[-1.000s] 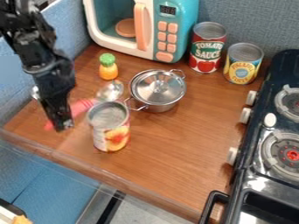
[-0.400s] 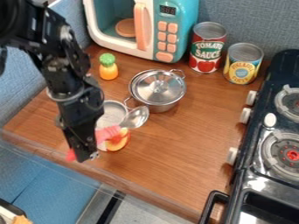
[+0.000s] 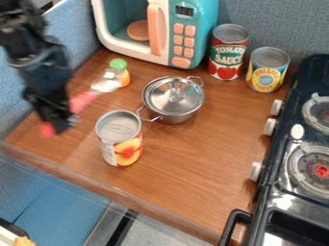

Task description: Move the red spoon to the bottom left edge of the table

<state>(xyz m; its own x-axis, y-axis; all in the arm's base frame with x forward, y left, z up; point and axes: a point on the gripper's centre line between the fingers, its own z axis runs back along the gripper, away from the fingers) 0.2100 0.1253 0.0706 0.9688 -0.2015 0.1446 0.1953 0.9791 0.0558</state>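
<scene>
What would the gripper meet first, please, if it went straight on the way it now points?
The gripper would probably meet the wooden tabletop near the peach can, though its height is unclear.

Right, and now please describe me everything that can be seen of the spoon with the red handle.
The red-handled spoon has a shiny, metal-looking bowl and a pinkish-red handle that looks like plastic. It is held by the pincer, which crosses the handle; the handle's end shows just beyond. It slants over the left part of the tabletop, with the bowl toward the back. In the picture the bowl overlaps the toy pineapple; whether they touch cannot be told.
</scene>
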